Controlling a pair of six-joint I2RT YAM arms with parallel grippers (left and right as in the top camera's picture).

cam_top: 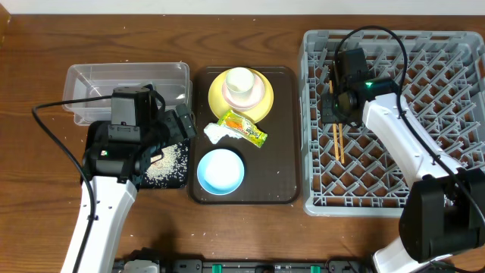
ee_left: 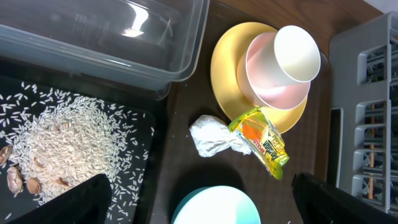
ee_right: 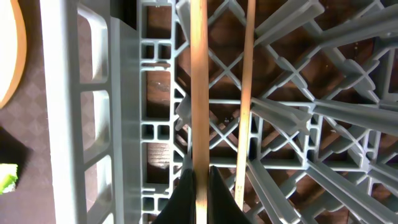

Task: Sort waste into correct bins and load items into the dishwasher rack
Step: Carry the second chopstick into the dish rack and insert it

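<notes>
Two thin wooden chopsticks [ee_right: 198,74] over the grey rack [ee_right: 93,124], one pinched in the closed right gripper [ee_right: 199,174]; left gripper [ee_left: 208,205] gapes empty

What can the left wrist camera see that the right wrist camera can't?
Only the left wrist camera sees the rice on the black tray, the clear tub, the tissue, the white cup and the blue bowl. Only the right wrist camera sees the right gripper shut on a chopstick, up close. Both see the grey rack and the yellow plate, though the right wrist camera catches just the plate's edge.
</notes>
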